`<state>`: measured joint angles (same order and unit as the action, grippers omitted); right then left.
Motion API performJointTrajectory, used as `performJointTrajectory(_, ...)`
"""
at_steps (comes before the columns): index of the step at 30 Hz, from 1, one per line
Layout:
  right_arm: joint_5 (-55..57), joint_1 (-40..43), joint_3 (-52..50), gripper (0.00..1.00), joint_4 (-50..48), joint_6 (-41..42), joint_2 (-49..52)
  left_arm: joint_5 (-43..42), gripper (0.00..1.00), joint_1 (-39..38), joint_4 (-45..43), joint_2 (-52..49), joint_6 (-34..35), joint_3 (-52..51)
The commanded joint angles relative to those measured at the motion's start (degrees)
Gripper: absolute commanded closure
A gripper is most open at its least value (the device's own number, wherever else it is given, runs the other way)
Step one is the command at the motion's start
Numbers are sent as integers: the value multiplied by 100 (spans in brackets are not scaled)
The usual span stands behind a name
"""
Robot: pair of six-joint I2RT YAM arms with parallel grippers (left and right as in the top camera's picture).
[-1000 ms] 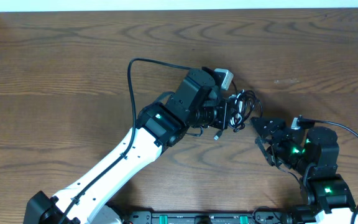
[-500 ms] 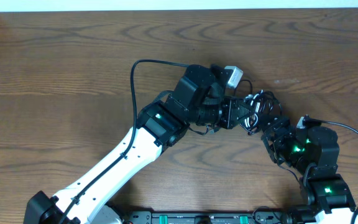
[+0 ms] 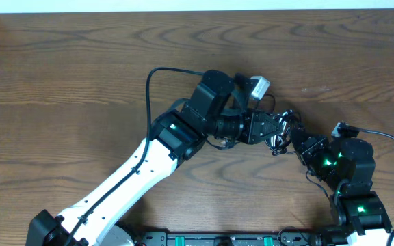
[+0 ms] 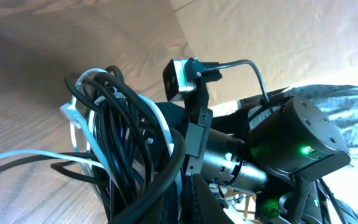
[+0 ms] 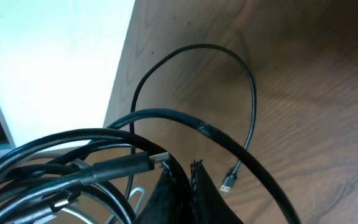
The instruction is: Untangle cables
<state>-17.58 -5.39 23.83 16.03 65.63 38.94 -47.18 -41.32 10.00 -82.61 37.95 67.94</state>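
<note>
So the cables (image 3: 280, 126) are one tight wad right at the tip of the left gripper (image 3: 265, 127), and the left wrist view suggests they're up off the table (image 3: 81, 55). That gripper looks clamped on the bundle (image 4: 129, 149), black loops with the white cord (image 4: 79, 118) wrapped through them.

Progress-wise I'd say barely started. Nothing is separated yet. The only free bit I can see is one black strand with a small plug (image 5: 227, 183) trailing out onto the wood.

The right gripper (image 3: 299, 141) sits just past the wad from the left gripper, touching or nearly so. Its fingers (image 5: 194, 186) look pressed together, and I can't tell if a strand is pinched in there.

What's in the way: both arms are crowded around the knot, and the left arm's own thick wire (image 3: 149, 89) arcs up behind the left gripper, so there's not much room to pull.
</note>
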Motion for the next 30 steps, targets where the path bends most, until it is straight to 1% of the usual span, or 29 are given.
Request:
performJointTrajectory(1, 306, 13, 70, 85, 46, -398, 9, -321, 92, 33, -96, 63, 55, 42)
performJointTrajectory(3, 245, 13, 70, 66, 46, -398, 9, -321, 92, 33, -94, 63, 79, 42)
performJointTrajectory(5, 199, 13, 70, 60, 46, -398, 9, -323, 92, 33, -142, 63, 203, 42)
performJointTrajectory(7, 199, 13, 70, 60, 48, -398, 9, -323, 92, 33, -205, 63, 326, 42)
performJointTrajectory(8, 203, 13, 70, 65, 48, -398, 9, -326, 92, 33, -236, 63, 337, 42)
performJointTrajectory(11, 258, 13, 70, 94, 50, -404, 9, -382, 93, 33, -286, 63, 332, 42)
performJointTrajectory(12, 319, 13, 70, 99, 70, -455, 13, -426, 93, 33, -289, 63, 330, 42)
performJointTrajectory(16, 741, 13, 70, 99, 278, -885, 72, -472, 92, 105, -289, 63, 321, 42)
performJointTrajectory(21, 1582, 15, 70, 99, 970, -892, 142, -553, 92, 566, -284, 66, 323, 42)
performJointTrajectory(30, 1655, 13, 70, 99, 1080, -911, 146, -640, 92, 1641, -256, 66, 306, 42)
